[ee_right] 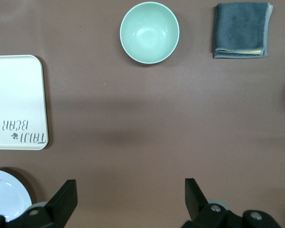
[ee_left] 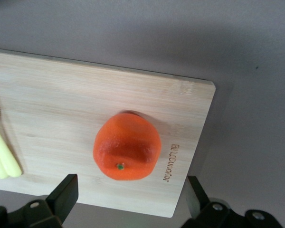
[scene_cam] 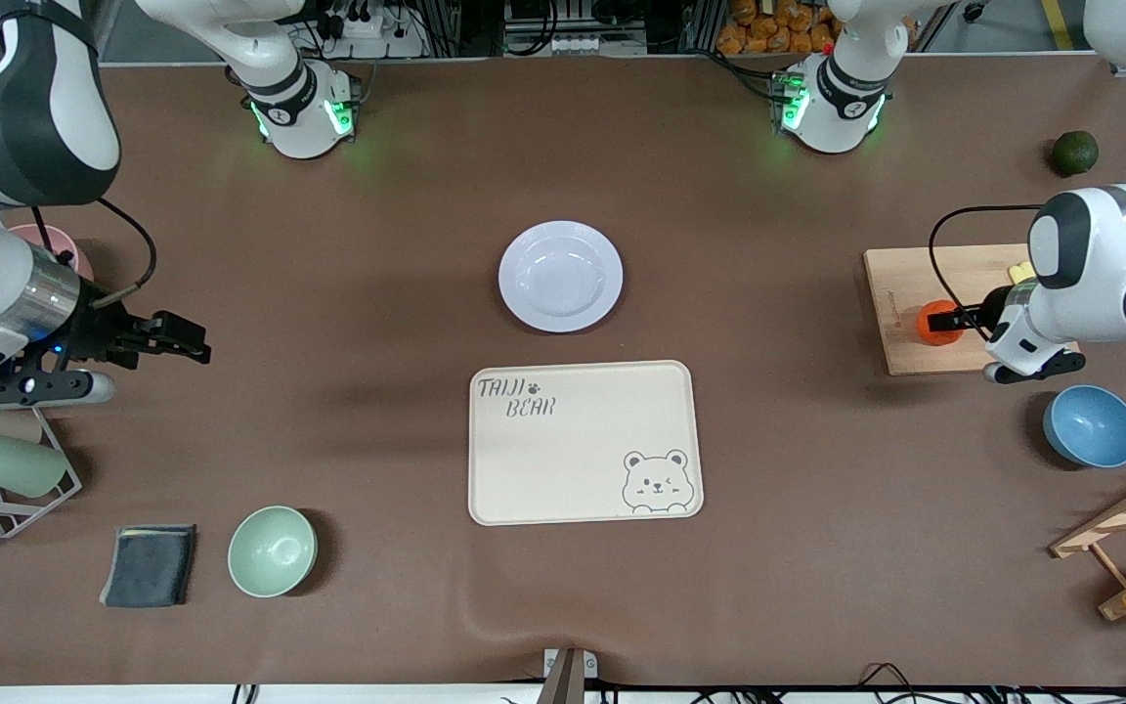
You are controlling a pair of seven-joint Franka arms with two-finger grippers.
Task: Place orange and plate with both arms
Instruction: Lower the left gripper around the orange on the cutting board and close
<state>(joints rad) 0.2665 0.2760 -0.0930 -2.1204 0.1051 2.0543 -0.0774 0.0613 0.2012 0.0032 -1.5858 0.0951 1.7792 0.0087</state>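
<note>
The left gripper [scene_cam: 959,318] hovers with fingers spread wide over the orange [scene_cam: 936,324], which sits on a wooden board [scene_cam: 915,284] toward the left arm's end of the table. The right gripper [scene_cam: 194,344] hangs over bare table at the right arm's end, fingers also apart. The plate [scene_cam: 560,276] rests mid-table, farther from the front camera than the bear tray [scene_cam: 583,442].

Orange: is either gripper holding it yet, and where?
No. The left gripper is open over the orange on the board; the right gripper is open, empty.

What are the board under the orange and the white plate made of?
The board looks like pale bamboo or wood, matte: fine straight grain strips and a burnt-in word near its edge. The plate looks like glazed ceramic or hard plastic, smooth with a soft sheen; I can't tell which. The orange has dimpled skin.
</note>
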